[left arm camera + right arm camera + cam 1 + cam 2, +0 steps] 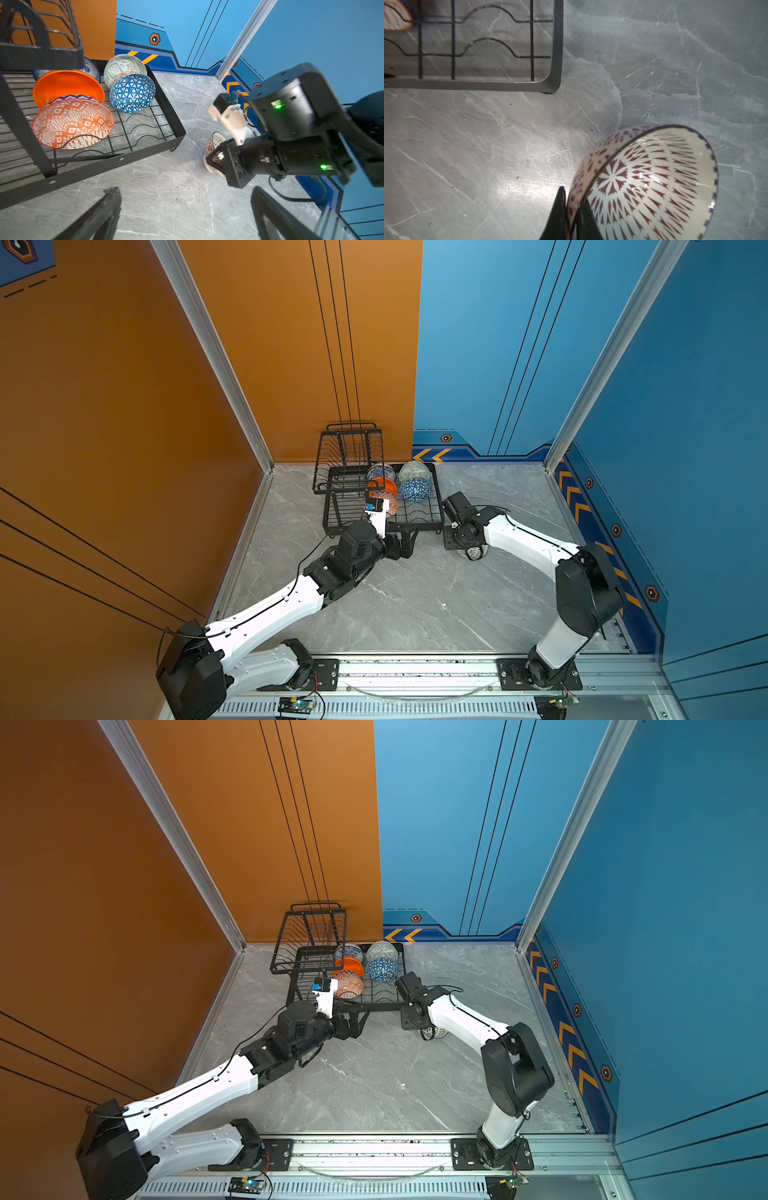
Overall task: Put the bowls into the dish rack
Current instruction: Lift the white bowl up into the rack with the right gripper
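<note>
With left jaws spread and right jaws pinching the rim of the maroon-patterned white round bowl, tilted at the grey marble surface off the black wire dish rack's near-right corner, may pivot and slip on lifting.

White-shelled arms, black joints, thin black cables, green LEDs

6 bowls, 1 dish rack, 2 robot arms
</note>
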`<state>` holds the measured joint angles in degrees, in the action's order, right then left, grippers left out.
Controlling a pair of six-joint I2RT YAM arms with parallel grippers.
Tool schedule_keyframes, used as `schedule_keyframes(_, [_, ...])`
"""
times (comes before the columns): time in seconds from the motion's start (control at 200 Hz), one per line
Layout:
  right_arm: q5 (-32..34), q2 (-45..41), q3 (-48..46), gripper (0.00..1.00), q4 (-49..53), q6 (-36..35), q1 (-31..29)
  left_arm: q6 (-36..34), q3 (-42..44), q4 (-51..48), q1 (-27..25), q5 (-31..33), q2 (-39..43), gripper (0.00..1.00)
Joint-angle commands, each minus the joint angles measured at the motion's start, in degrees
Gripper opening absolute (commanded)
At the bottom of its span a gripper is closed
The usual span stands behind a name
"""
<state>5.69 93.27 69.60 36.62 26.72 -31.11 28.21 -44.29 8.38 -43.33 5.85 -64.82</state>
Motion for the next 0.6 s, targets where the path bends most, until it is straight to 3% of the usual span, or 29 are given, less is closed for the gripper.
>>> schedule_keyframes(0.0, [-2.52, -6.42, -0.40, 0.00, -2.44, 2.75, 1.28, -1.77, -1.40, 0.57, 1.24, 0.67, 1.29, 0.98])
schedule_keyframes(0.095, [-7.14, -10.87, -2.52, 0.00, -11.22, 7.34, 2.34, -2.29, -2.57, 0.58, 1.76, 0.61, 0.86, 0.98])
schedule_keyframes(0.235, [-10.99, -15.47, -9.70, 0.00, -35.61, 19.55, 2.90, -2.55, -3.85, 0.52, 2.20, 0.52, 0.21, 0.98])
schedule_keyframes(0.38, [-8.84, -12.98, -9.91, 0.00, -50.19, 26.22, 1.82, -2.96, -4.27, 0.10, 2.56, 0.62, 0.56, 0.98])
schedule_keyframes(0.596, [0.96, -6.12, -11.31, 0.00, -71.02, 31.17, -1.74, -3.18, -3.79, -0.75, 3.85, 0.96, 1.40, 0.98])
